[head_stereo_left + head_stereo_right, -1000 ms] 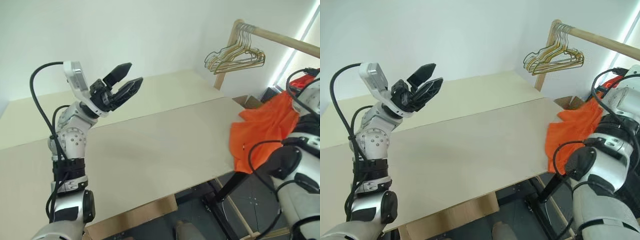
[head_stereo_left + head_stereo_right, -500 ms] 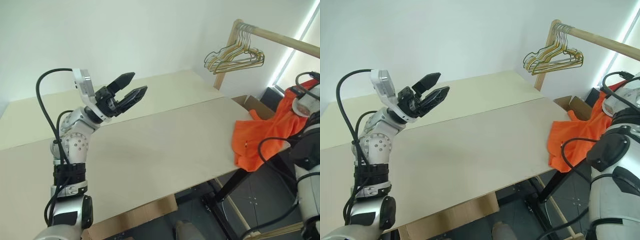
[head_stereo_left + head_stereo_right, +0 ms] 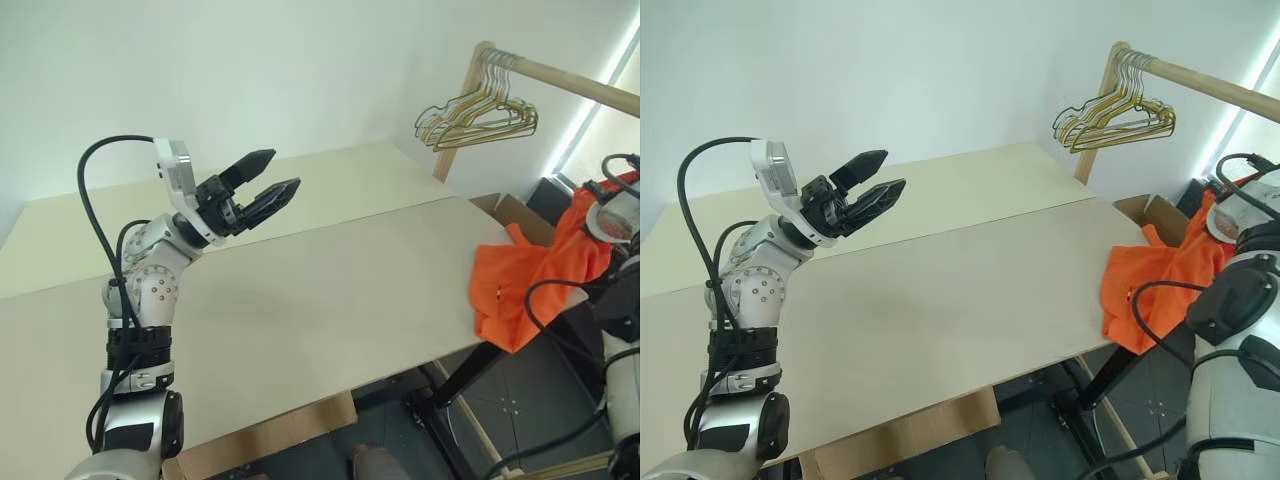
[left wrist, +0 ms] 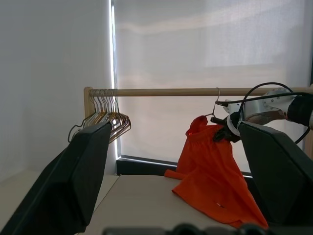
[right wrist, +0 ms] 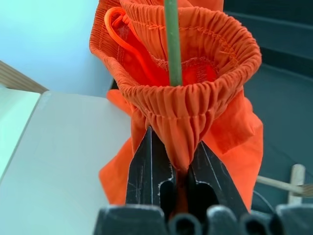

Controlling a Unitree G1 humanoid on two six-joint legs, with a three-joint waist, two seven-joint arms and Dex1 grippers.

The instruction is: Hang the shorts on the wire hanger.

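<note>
Shorts (image 5: 195, 103): orange, waistband pinched between the right hand's two fingers; one end drapes onto the tabletop's far right corner, the rest rises toward the rail

Right hand (image 5: 176, 164): fingers nearly closed, clamped on a gathered fold of the waistband just below its rim

Hanger (image 5: 172, 44): a thin olive-grey wire runs straight up through the open waistband in the right wrist view; in the left wrist view its hook (image 4: 216, 100) sits on the wooden rail (image 4: 161, 91), directly above the shorts

Left hand (image 3: 262, 185): fingers spread wide, holding nothing, raised above the tabletop well apart from the shorts and pointing across toward the rail

Tabletop (image 3: 320, 290): pale, bare apart from the corner of cloth at the right

Other hangers (image 3: 478, 108): a bunch of gold and grey wire ones at the rail's far end, apart from the shorts

Step in hand: by my reading, the waistband is being threaded over the hanger; the wire is already inside the opening, but how much of the frame the cloth covers is hidden

Next move: likely calls for settling the waistband over the wire so the cloth bears on it, then easing the right fingers off; the free left hand could steady the wire

Risk: soft fabric may slide off a thin wire once let go
</note>
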